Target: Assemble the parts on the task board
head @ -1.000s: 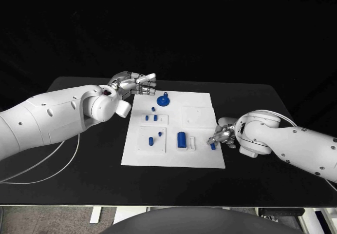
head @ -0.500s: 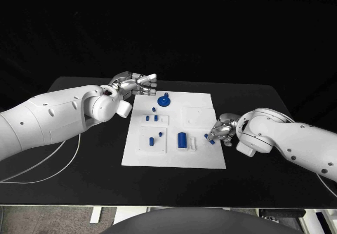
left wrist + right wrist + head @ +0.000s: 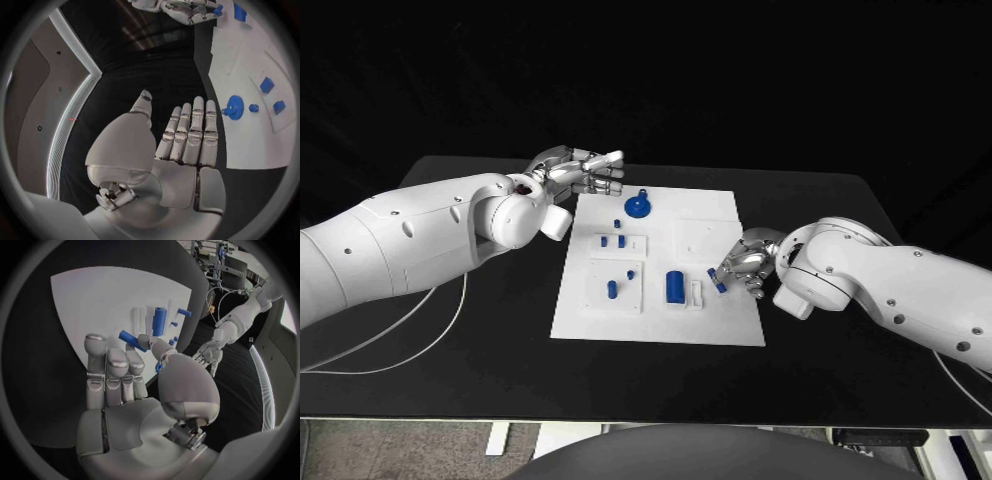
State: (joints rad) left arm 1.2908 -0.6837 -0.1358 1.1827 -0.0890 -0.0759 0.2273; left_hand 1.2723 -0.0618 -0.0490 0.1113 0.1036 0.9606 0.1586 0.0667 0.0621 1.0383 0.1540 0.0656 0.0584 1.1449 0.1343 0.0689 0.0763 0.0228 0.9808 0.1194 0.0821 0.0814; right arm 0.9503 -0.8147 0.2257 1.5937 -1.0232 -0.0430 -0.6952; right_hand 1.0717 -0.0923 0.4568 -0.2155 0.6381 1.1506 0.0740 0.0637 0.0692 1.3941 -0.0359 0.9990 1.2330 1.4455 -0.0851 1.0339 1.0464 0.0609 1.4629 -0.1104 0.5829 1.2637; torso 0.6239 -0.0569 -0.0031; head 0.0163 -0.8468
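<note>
The white task board [image 3: 711,325] lies mid-table. On it are a blue gear-shaped part [image 3: 638,208], a long blue block [image 3: 674,286] and several small blue pegs [image 3: 610,290]. My right hand [image 3: 744,262] hovers over the board's right edge and pinches a small blue peg [image 3: 718,279] between thumb and a finger. The right wrist view shows that peg [image 3: 130,338] at the fingertips, with the long block [image 3: 159,321] beyond. My left hand [image 3: 577,170] stays off the board's far left corner. Its fingers [image 3: 190,132] are stretched out and hold nothing, close to the gear [image 3: 234,106].
The black table [image 3: 473,340] surrounds the board on all sides. A white cable [image 3: 423,320] loops across the table under my left arm. Raised white blocks [image 3: 694,296] stand beside the long blue part.
My right hand has carried the small blue peg a little leftward, staying over the board. The left hand has stayed put.
</note>
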